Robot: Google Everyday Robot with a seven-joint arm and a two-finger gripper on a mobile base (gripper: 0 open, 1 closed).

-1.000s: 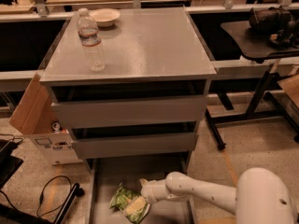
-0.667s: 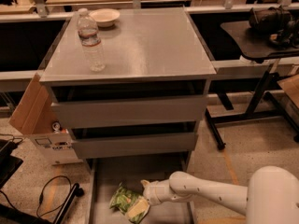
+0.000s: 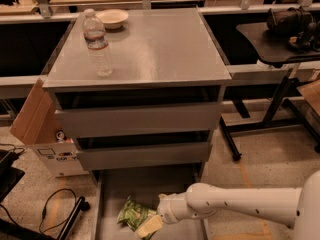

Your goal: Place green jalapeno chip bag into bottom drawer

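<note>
Grey metal cabinet (image 3: 140, 119) in the middle, flat top, three drawers high. Two upper drawers (image 3: 137, 120) with plain fronts, each pulled slightly forward of the cabinet body.

White robot arm (image 3: 240, 204) reaching in from the cabinet's front right, low down, stretched leftward over the lowest tray.

Bottom drawer (image 3: 145, 184) pulled fully out in front of the cabinet at floor level, grey floor bare near the cabinet, low side walls visible.

Black side table (image 3: 280, 39) to the right of the cabinet, dark gear on top. Open cardboard box (image 3: 35, 119) leaning against the cabinet's left side. Black cable (image 3: 50, 209) looped on the floor, front left of the cabinet.

Clear water bottle (image 3: 97, 44) upright on the cabinet top, near its left edge. Pale bowl (image 3: 112, 18) at the back of the cabinet top, just behind the bottle.

Green jalapeno chip bag (image 3: 130, 215) lying inside the bottom drawer, at the end far from the cabinet, left of centre.

Gripper (image 3: 152, 225) down in the same drawer, right against the bag's right edge. Jaws spread, not pinching the bag.
</note>
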